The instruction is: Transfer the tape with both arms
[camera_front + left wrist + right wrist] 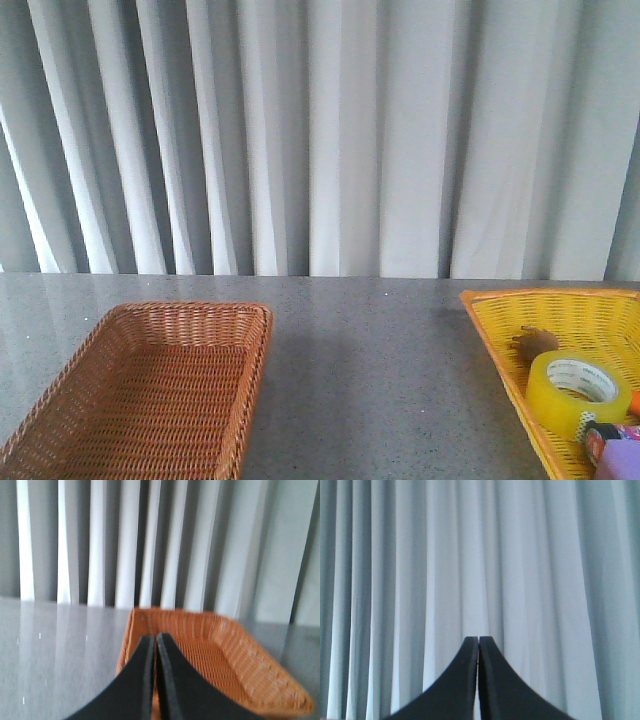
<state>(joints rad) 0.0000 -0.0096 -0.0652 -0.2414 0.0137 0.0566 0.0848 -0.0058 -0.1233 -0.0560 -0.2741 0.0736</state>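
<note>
Tape waiting in the yellow basket

The tape (578, 390) lay in the yellow basket (500, 340) (front view, right); left gripper (154, 641) and right gripper (478, 642) had fingers pressed together, empty, the left facing the orange basket (250, 665).

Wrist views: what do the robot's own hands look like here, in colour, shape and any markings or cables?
Only the fingers show. The left hand and the right hand look alike: two plain matte black fingers, each broad at the base and curving in to a narrow, flat-ended tip. No markings, cables or arm bodies are visible, and the front view shows neither arm.
</note>
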